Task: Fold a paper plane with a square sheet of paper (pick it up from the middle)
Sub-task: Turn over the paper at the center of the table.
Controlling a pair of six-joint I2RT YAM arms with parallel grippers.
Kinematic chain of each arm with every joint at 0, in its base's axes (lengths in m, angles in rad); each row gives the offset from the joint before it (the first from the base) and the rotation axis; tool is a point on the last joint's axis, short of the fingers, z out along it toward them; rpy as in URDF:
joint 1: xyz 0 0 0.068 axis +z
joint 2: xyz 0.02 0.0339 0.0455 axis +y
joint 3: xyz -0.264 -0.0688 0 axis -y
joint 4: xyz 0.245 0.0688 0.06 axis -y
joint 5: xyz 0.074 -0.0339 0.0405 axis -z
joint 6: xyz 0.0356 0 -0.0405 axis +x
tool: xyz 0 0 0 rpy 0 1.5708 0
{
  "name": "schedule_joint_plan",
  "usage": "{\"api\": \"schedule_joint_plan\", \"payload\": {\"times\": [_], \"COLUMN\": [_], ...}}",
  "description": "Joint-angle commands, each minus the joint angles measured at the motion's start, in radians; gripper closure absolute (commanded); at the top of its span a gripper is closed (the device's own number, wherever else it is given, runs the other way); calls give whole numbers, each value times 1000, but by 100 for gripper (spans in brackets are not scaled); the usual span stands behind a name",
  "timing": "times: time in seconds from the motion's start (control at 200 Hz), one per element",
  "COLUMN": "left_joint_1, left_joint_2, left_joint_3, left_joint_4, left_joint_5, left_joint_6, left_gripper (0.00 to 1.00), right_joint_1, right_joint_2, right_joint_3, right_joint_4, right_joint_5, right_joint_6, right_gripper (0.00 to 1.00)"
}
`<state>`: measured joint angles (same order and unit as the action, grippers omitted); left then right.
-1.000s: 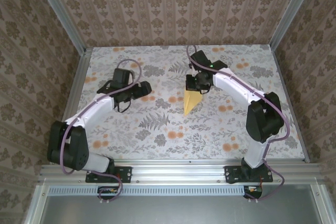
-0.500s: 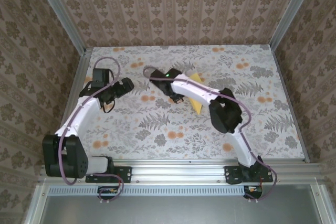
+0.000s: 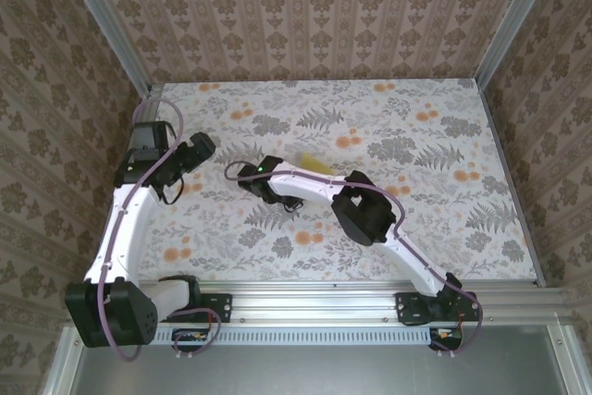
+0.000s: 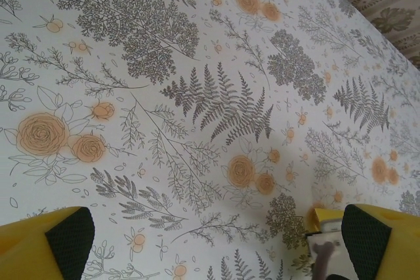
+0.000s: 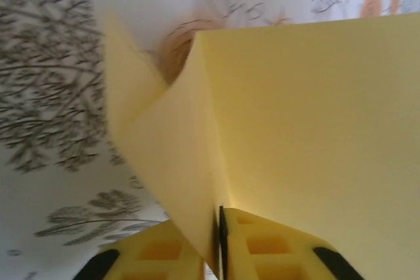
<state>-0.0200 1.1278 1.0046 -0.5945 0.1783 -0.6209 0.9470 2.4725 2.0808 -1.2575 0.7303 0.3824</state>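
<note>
The paper plane [image 5: 308,116] is a folded pale-yellow sheet, and my right gripper [image 5: 218,211] is shut on its crease, with one flap curling off to the left. From above, that paper [image 3: 314,165] shows as a blurred yellow patch behind the right forearm. The right gripper [image 3: 277,193] is near the table's middle. My left gripper [image 3: 199,147] hangs open and empty over the table's left side. Its view [image 4: 210,240] looks across bare printed cloth, and a corner of the yellow paper [image 4: 326,216] peeks in by its right finger.
The floral tablecloth [image 3: 444,182] covers the whole table. Aluminium rails [image 3: 139,127] and patterned walls close off the left, right and far sides. The right arm's elbow [image 3: 365,212] lies low across the middle.
The right arm has swung to the left, carrying the yellow paper with it. The left arm has drawn back toward the left rail, and its jaws have opened a little wider.
</note>
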Motion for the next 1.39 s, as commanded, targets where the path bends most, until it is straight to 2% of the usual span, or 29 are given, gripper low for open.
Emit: {"api": "schedule_joint_plan", "payload": {"times": [0.0,0.165,0.37,0.53,0.645,0.77,0.85,1.01,1.195,1.39], "left_joint_1": [9,10,14,12,10,-8,-25,-63,-110,-154], "left_joint_2": [-17,-16,-13,-7,0,10,13,18,42,71], "left_joint_3": [16,-5,-41,-81,-121,-155,-168,-185,-197,-196], "left_joint_4": [-51,-56,-49,-27,-4,13,14,16,27,33], "left_joint_5": [-2,13,31,64,96,114,107,91,80,66], "left_joint_6": [-9,-16,-33,-48,-63,-69,-69,-80,-101,-115], "left_gripper": [0,0,0,0,0,0,0,0,0,0], "right_joint_1": [1,2,5,7,-10,-95,-187,-318,-363,-361], "right_joint_2": [15,-35,-160,-349,-482,-604,-657,-659,-559,-494], "right_joint_3": [19,7,-68,-197,-317,-482,-596,-718,-724,-717], "right_joint_4": [-20,19,118,250,351,435,461,451,394,385], "right_joint_5": [-54,-154,-358,-586,-679,-658,-631,-597,-547,-583], "right_joint_6": [32,30,23,-8,4,71,116,126,127,119], "right_gripper": [80,74,65,56,52,52,53,59,69,74]}}
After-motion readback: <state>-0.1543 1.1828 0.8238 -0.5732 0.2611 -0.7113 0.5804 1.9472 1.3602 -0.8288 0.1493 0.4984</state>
